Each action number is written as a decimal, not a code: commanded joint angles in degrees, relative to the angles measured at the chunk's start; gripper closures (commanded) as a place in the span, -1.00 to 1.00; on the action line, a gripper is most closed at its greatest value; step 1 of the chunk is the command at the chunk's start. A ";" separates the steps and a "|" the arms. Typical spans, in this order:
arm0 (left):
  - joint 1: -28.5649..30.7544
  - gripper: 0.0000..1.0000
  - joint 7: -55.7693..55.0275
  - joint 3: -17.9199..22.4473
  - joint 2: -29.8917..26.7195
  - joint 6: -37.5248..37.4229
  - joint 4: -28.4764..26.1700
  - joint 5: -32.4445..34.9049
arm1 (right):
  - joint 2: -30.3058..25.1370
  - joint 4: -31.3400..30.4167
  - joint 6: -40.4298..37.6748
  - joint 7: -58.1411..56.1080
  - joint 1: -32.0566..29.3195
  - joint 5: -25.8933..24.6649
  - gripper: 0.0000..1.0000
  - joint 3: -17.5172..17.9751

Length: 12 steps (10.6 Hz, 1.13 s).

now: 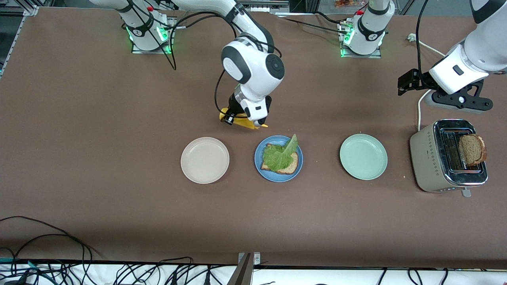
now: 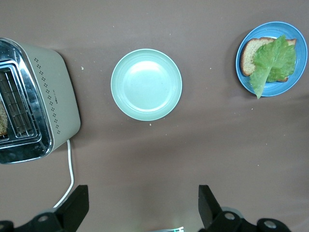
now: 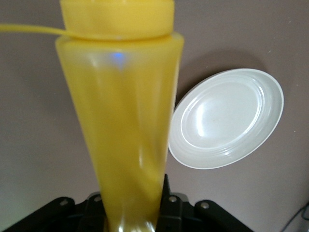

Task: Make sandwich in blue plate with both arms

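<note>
Blue plate beside right hand

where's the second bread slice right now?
In the front view the second bread slice stands upright in a slot of the toaster, at the left arm's end of the table, beside the mint-green plate.

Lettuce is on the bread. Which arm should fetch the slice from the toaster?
Left, probably. Its open left claw hangs near the toaster with the bread slice, while the right claw already holds the yellow squeeze bottle.
</note>
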 commanded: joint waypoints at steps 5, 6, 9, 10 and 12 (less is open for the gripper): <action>0.14 -1.00 -0.06 0.01 0.44 -0.50 1.30 -1.06 | 12.54 8.89 -0.65 4.66 3.23 -5.89 1.00 -3.07; 0.14 -1.00 -0.06 0.01 0.44 -0.42 1.30 -1.06 | 12.71 8.89 -0.64 4.57 3.15 -6.68 1.00 -3.07; 0.14 -1.00 -0.15 0.00 0.44 -0.42 1.30 -1.06 | 12.63 8.89 -0.56 4.57 3.15 -6.77 1.00 -3.07; 0.14 -1.00 -0.15 -0.08 0.44 -0.42 1.30 -1.06 | 12.63 8.89 -0.47 4.66 3.06 -6.77 1.00 -3.07; 0.14 -1.00 -0.06 -0.08 0.35 -0.50 1.30 -1.06 | 10.36 7.67 1.54 4.05 1.75 -5.73 1.00 -2.80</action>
